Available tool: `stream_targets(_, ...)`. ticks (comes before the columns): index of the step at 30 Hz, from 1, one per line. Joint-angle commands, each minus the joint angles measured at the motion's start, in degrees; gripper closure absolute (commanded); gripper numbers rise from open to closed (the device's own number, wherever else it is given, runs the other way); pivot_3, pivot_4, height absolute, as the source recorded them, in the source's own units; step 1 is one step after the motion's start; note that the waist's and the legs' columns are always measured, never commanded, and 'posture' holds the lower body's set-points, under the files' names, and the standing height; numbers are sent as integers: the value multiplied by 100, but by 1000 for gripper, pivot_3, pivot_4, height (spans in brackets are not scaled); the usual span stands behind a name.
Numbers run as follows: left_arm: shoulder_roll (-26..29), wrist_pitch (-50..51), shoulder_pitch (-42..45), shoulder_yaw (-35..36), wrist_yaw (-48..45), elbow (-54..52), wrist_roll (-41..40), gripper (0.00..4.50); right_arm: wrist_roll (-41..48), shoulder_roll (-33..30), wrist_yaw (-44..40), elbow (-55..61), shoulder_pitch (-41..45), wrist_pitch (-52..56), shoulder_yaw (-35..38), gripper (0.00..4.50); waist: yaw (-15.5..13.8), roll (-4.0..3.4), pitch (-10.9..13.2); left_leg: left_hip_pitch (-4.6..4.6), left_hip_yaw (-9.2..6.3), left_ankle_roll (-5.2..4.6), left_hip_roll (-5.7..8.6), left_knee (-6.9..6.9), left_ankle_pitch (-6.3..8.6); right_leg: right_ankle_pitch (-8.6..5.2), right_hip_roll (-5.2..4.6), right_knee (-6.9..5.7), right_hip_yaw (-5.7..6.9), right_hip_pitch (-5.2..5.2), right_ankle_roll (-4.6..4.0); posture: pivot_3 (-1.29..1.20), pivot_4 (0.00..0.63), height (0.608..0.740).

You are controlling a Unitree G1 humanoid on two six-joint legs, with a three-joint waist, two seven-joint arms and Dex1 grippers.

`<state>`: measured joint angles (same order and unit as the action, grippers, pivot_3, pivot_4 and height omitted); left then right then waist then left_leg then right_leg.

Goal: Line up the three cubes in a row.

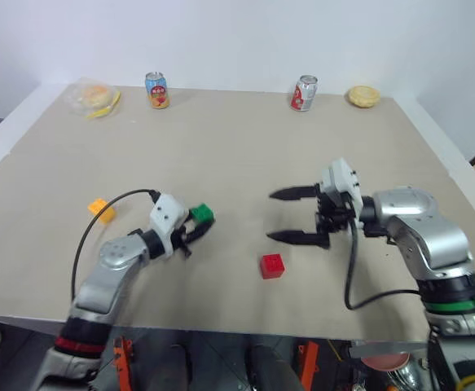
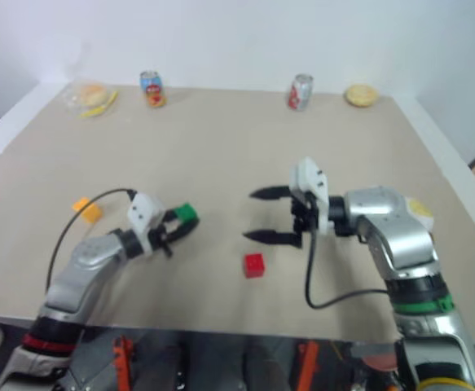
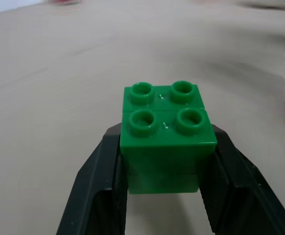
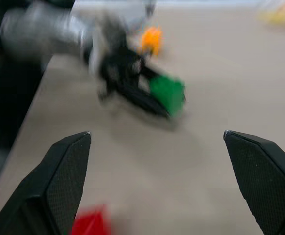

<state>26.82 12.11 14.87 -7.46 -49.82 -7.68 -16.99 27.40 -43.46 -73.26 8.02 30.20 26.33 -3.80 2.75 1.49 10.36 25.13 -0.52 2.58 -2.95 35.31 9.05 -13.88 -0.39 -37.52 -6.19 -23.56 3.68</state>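
My left gripper (image 1: 198, 224) is shut on the green cube (image 1: 202, 214), held just above the table left of centre; the left wrist view has the studded cube (image 3: 165, 132) clamped between both black fingers. The red cube (image 1: 272, 266) lies on the table near the front edge, below and left of my right gripper (image 1: 292, 215). That gripper is open, pointing left, with nothing between its fingers. The orange-yellow cube (image 1: 100, 210) sits at the left, beside the left arm's cable. In the right wrist view, the green cube (image 4: 167, 94), the orange-yellow cube (image 4: 151, 40) and the red cube (image 4: 90, 223) appear.
Along the table's far edge stand an orange drink can (image 1: 156, 90), a red-and-silver can (image 1: 304, 93), a clear bag with a yellow-and-white toy (image 1: 93, 98) at the far left and a bun-like item (image 1: 363, 97) at the far right. The table's front edge (image 1: 221, 322) runs close below the red cube.
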Motion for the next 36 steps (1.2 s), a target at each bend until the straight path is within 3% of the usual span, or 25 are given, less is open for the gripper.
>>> stream_targets(1, 558, -413, -145, -306, -1319, -341, -243, 3131, 240, -284, -154, 582, -142, 62, 234, 0, 5, -1, 0, -3, 1, 0, -3, 0, 0, -2, 1, -1, 0, 0, -5, 0, 150, 733)
stream_targets(4, 776, -688, -3, -532, -1799, -76, -92, 3131, 290, -354, -36, 777, -269, 114, 276, 0, -2, 0, 0, -5, -1, -2, -4, 4, -1, 1, 2, -1, 3, 1, -6, 0, 150, 733)
stream_targets(9, 679, -891, 327, -693, -2038, 420, 42, 3131, 404, -428, 201, 1131, -576, 287, 400, 0, -14, 1, 1, 0, 4, -7, -1, 26, -4, 9, -7, 0, 1, 7, 0, 0, 150, 733)
stream_targets(36, 35, -1033, 785, -854, -2053, 1314, 439, 3131, 541, -549, 543, 1412, -870, 453, 544, 0, -12, 2, 1, 1, 4, -8, -3, 19, -4, 10, -1, 0, 0, 6, 4, 0, 150, 733)
